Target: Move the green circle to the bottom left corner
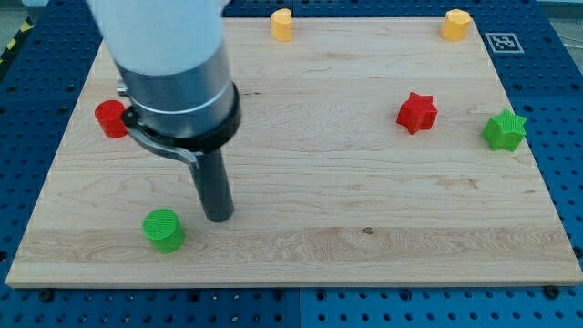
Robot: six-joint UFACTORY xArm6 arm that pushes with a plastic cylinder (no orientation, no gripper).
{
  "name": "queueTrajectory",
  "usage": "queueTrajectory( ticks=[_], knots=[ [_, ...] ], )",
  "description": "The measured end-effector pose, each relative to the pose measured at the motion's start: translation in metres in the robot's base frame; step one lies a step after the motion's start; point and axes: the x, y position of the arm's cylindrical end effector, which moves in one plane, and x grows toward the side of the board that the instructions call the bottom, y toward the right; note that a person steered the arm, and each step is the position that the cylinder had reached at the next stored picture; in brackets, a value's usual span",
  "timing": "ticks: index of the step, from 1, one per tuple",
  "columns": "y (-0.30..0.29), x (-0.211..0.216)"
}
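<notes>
The green circle [164,230] sits on the wooden board [364,246] near the view's bottom left. My tip [219,217] rests on the board just to the right of the green circle and slightly above it, a small gap apart. The rod rises into the large grey and white arm end that hides part of the board's upper left.
A red circle [111,118] lies at the left edge, partly behind the arm. A red star [417,112] and a green star [504,130] lie at the right. Two yellow blocks [282,24] [455,24] sit on the top edge. Blue pegboard surrounds the board.
</notes>
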Motion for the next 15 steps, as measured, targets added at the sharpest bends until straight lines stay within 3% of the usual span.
queueTrajectory(
  ticks=[1,6,8,12,15],
  knots=[
    [-0.006,0.021],
    [-0.027,0.023],
    [-0.069,0.023],
    [-0.072,-0.008],
    [-0.101,-0.006]
  ],
)
